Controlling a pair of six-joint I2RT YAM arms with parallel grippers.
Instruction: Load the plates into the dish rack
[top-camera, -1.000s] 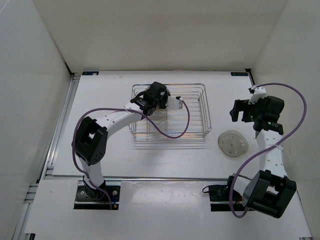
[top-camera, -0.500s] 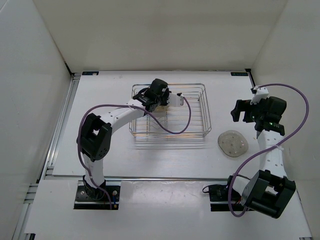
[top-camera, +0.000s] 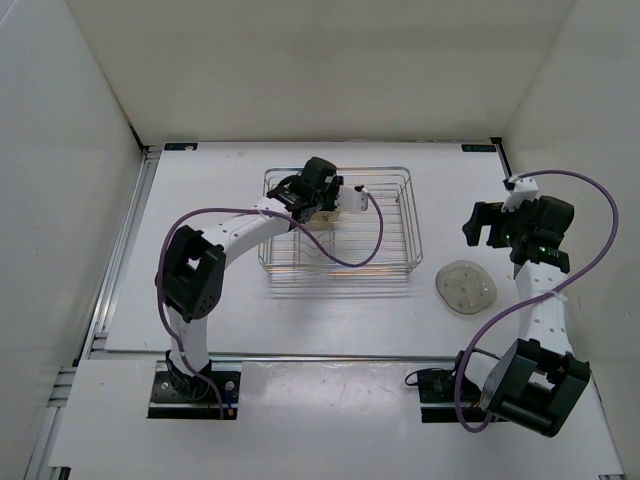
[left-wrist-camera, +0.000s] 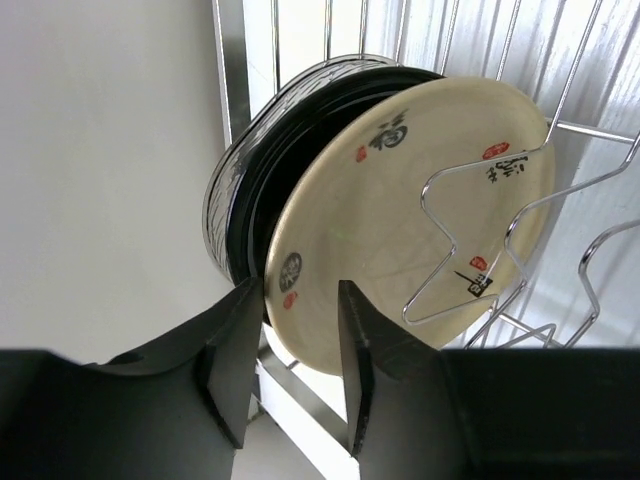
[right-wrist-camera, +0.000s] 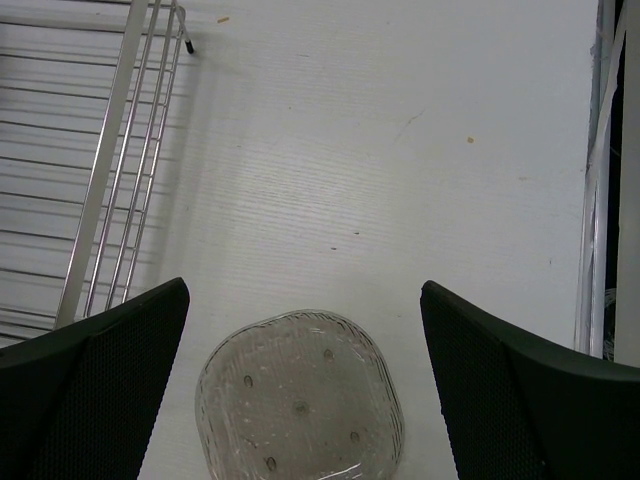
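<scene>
Two plates at least stand on edge in the rectangular silver wire dish rack (top-camera: 385, 170): a tan-yellow round plate with dark and red marks (left-wrist-camera: 400, 220) and, behind it, a glossy black round plate (left-wrist-camera: 250, 215). Over the last second the left end effector (left-wrist-camera: 298, 288) has edged slightly deeper into the rack, so the tan plate looks seated. Its fingers straddle that plate's upper rim; whether they pinch it is unclear. A greyish rim beyond the black plate is hard to identify. The right end effector (right-wrist-camera: 305, 290), fingers wide apart, hovers unmoved above a pale translucent grey speckled plate (right-wrist-camera: 300, 410) on the white table (right-wrist-camera: 400, 150).
</scene>
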